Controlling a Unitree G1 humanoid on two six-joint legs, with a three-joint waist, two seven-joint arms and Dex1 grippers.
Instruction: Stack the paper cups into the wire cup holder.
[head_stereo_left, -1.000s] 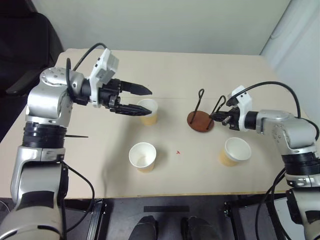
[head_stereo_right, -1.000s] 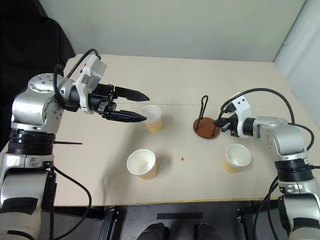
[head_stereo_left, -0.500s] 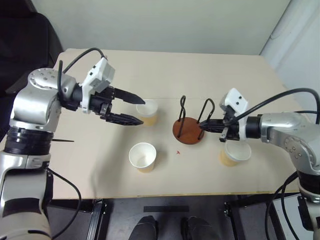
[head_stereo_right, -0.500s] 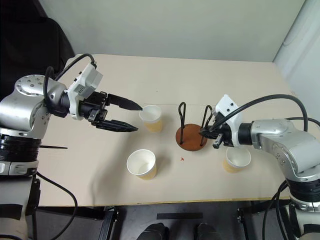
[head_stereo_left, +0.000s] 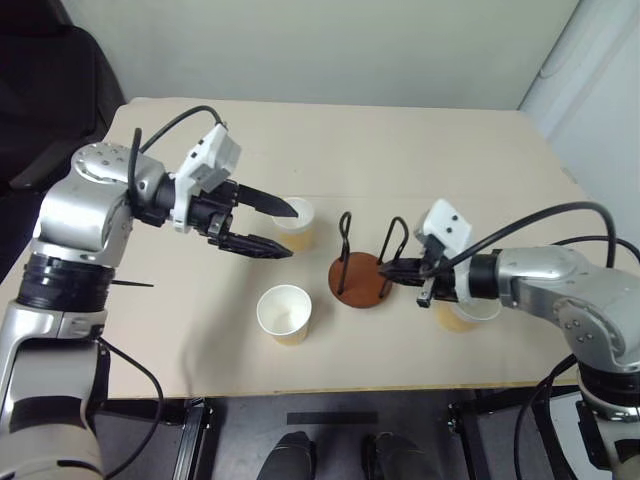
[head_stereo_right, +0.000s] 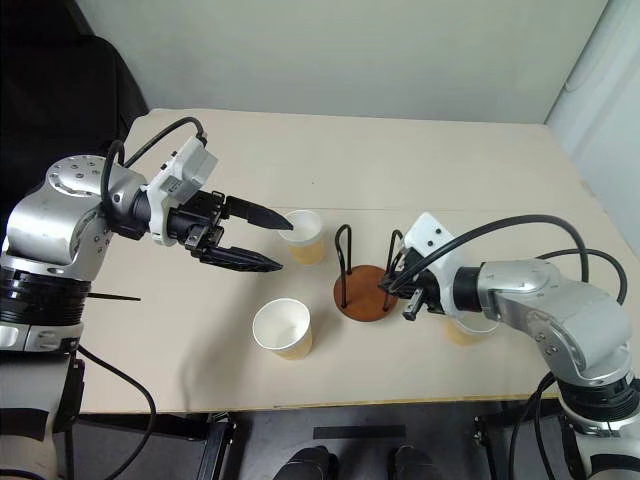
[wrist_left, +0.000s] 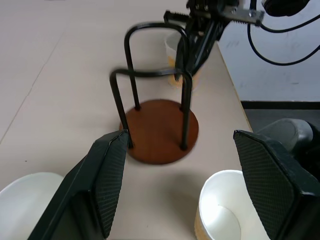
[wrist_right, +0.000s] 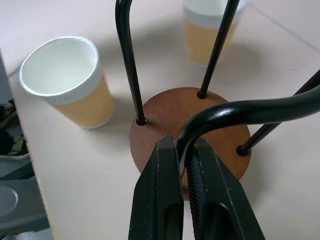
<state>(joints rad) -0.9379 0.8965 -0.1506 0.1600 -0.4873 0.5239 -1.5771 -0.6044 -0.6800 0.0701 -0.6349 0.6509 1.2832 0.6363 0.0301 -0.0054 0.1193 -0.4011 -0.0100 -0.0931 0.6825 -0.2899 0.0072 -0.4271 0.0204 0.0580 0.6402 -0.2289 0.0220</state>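
The round reddish-brown disc base with two upright dark wire loops, the wire cup holder (head_stereo_left: 360, 280), is held just above the middle of the pale tabletop (head_stereo_left: 420, 150). The right tool (head_stereo_left: 400, 270) is clamped on one wire loop of it, fingers pinched tight around the thin rod in the right wrist view. The left tool (head_stereo_left: 275, 225) hangs with its fingers wide apart and empty, just beside the far tapered paper cup (head_stereo_left: 297, 222), white at the rim and tan-yellow below. A second such cup (head_stereo_left: 285, 313) stands near the front edge, left of the holder; a third (head_stereo_left: 462, 312) sits partly hidden below the right tool.

The holder looks stiff and light, likely to slide or tip if pulled high on the wire, so a low grip steadies it best. The cups are probably thin, light and easily crushed; taking one across its wall below the rolled rim, with gentle pressure, seems wisest.
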